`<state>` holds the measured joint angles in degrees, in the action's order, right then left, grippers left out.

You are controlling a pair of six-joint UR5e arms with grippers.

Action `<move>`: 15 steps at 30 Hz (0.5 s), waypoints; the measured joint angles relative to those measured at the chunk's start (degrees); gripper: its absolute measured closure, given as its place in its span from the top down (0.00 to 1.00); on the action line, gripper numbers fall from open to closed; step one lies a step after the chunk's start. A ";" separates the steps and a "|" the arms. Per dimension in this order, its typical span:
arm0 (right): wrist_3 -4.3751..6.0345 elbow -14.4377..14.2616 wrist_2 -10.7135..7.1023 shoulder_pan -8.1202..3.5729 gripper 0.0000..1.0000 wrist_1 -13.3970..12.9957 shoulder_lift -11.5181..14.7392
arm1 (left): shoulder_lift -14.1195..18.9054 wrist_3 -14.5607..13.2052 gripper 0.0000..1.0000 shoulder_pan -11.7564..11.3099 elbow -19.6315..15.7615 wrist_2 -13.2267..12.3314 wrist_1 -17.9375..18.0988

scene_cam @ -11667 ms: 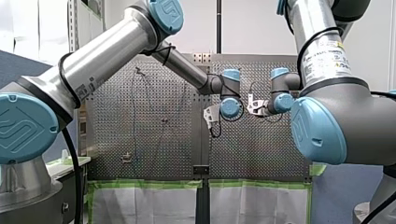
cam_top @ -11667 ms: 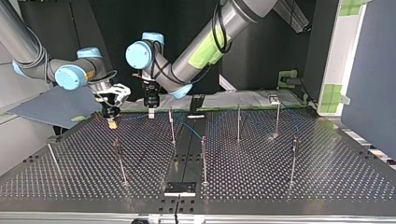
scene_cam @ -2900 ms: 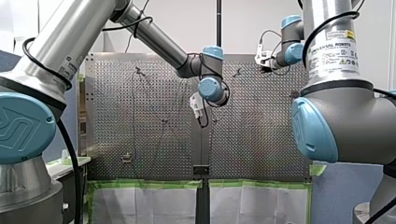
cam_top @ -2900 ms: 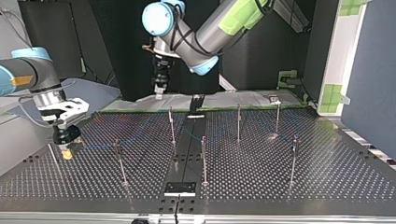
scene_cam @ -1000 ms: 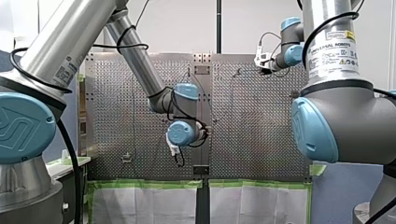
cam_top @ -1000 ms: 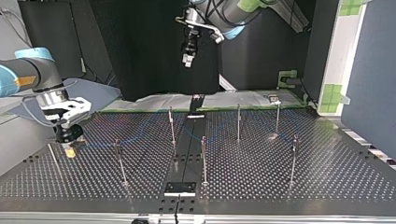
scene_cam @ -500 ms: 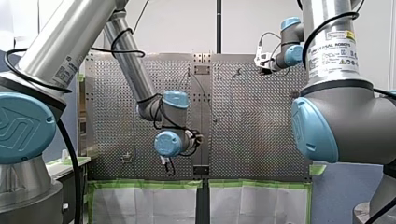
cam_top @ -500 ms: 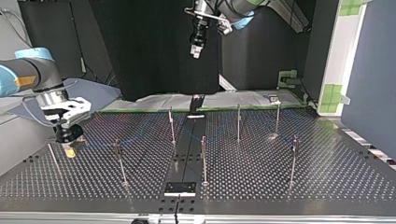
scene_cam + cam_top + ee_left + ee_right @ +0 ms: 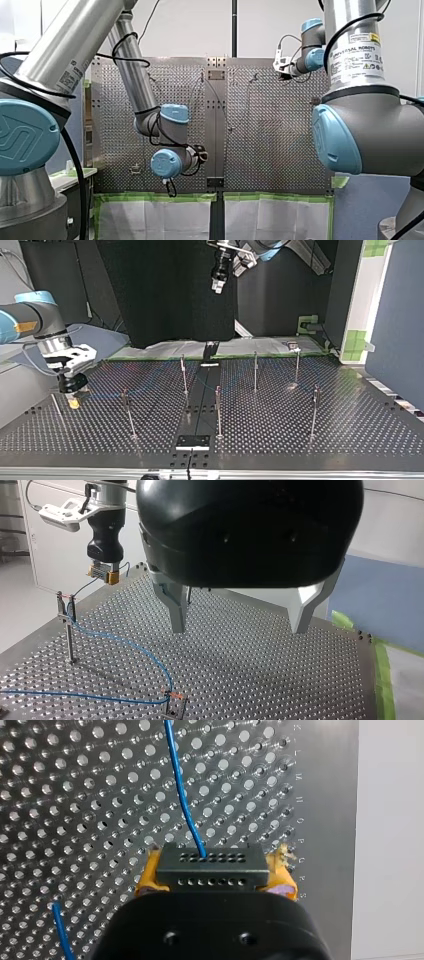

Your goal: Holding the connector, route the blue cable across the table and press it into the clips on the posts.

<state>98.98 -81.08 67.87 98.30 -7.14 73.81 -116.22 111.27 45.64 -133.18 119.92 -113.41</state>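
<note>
Left gripper point(image 9: 239, 629) hangs well above the perforated table point(image 9: 280, 680), its metal fingers spread wide with nothing between them. I'd guess it is parked clear so it can drop wherever a clip needs a press. Beneath it the blue cable point(image 9: 176, 772) sags from the top of a post point(image 9: 68, 635), which stands near the table's edge on the right arm's side, down to a nearer clip point(image 9: 175, 707). By that same edge the right gripper point(image 9: 74, 401) points straight down and clamps the connector point(image 9: 209, 866) between yellow pads, low over the table, apparently to anchor that end. The connector's long axis runs from pad to pad, square to the edge. The cable leaves its holed face and heads off alongside the edge.
</note>
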 joint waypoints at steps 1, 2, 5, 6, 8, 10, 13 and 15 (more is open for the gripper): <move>0.00 0.00 0.00 -0.03 0.00 0.00 0.00 | 0.00 0.00 1.00 0.00 -0.26 0.00 0.26; 0.00 0.00 -0.01 -0.05 0.00 0.00 0.00 | 0.00 0.00 1.00 0.00 -0.38 0.00 0.38; 0.00 0.00 -0.01 -0.07 0.00 0.01 -0.01 | 0.00 0.00 1.00 0.00 -0.57 0.00 0.57; 0.00 -0.01 -0.01 -0.07 0.00 0.01 -0.01 | 0.00 0.00 1.00 0.00 -0.59 0.00 0.59; 0.00 -0.01 -0.01 -0.08 0.00 0.01 -0.01 | -0.01 0.00 1.00 0.00 -0.61 0.00 0.62; 0.00 -0.01 -0.01 -0.08 0.00 0.01 -0.01 | -0.01 0.00 1.00 0.00 -0.61 0.00 0.63; 0.00 -0.01 -0.01 -0.09 0.00 0.01 -0.01 | -0.01 0.00 1.00 0.00 -0.62 0.00 0.63; 0.00 -0.01 -0.01 -0.09 0.00 0.01 -0.01 | -0.01 0.00 1.00 0.00 -0.63 0.00 0.64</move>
<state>98.98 -81.09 67.86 98.22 -7.13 73.80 -116.22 111.27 45.64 -133.80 119.92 -112.77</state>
